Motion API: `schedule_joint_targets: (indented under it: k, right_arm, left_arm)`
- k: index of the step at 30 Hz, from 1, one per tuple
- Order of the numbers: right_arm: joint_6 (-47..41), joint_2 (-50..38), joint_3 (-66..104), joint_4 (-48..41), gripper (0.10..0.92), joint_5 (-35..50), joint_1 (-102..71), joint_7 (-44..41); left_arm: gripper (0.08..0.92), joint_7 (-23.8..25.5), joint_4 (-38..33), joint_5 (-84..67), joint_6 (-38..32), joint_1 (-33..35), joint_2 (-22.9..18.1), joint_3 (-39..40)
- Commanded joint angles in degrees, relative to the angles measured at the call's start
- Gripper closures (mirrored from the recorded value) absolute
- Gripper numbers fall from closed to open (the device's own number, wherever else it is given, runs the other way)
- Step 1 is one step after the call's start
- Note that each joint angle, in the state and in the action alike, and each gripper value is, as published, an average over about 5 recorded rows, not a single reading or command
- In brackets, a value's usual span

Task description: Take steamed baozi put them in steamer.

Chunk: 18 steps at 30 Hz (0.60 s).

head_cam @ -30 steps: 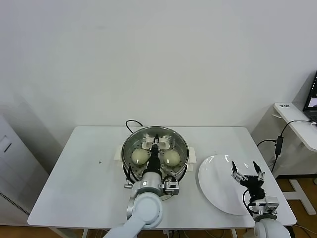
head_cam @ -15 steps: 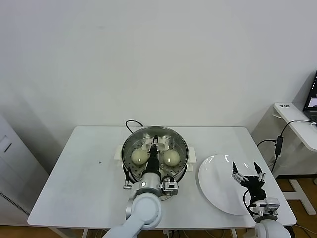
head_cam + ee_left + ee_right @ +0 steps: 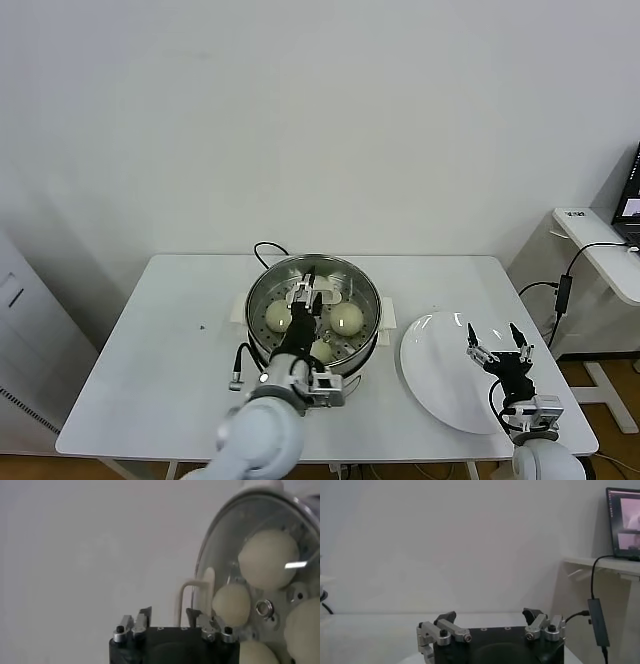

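— So, what sits on the white bench (image 3: 150, 350)?

— On the left side, nothing much. In the middle is the steamer (image 3: 313, 312), round and shiny metal, with little holes in its tray. Smooth, round, cream-white steamed baozi (image 3: 346, 318) lie inside it.

— Where is the left gripper (image 3: 305, 290)?

— Over the steamer, between the buns. Its fingers are spread apart and hold nothing.

— And farther right?

— A flat, round white plate (image 3: 440, 375) lies on the bench beside the steamer. The right gripper (image 3: 497, 340) hangs over the plate's right edge, fingers spread wide, nothing in them.
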Motion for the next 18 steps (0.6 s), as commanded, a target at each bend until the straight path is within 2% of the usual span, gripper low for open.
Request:
schedule_joint_targets:
  k: [1,5,10,13,18]
  right_arm:
    - [-0.7,-0.1,-0.7,0.4,0.203,1.7,0.2,-0.5]
    - [0.3,-0.6,-1.1,0.6,0.203,2.4,0.0,0.0]
    - [0.8,-1.2,-1.5,0.8,0.203,2.4,0.1,-0.3]
    - [1.1,-1.0,-1.5,1.0,0.203,1.5,0.3,-0.8]
    - [0.5,-0.4,-1.4,1.2,0.203,-0.8,0.3,-1.0]
  left_arm:
    - [0.293,3.9,-13.2,-60.4,-15.4,1.0,7.5,-15.6]
    - [0.202,-6.0,-13.0,-90.2,-16.7,2.4,8.9,-26.0]
    - [0.178,-19.2,-8.6,-105.4,-13.9,6.4,9.9,-39.5]
    - [0.177,-22.1,-5.5,-106.2,-13.0,10.0,10.5,-44.4]
    - [0.177,-20.9,0.2,-102.7,-15.9,15.4,12.1,-48.2]
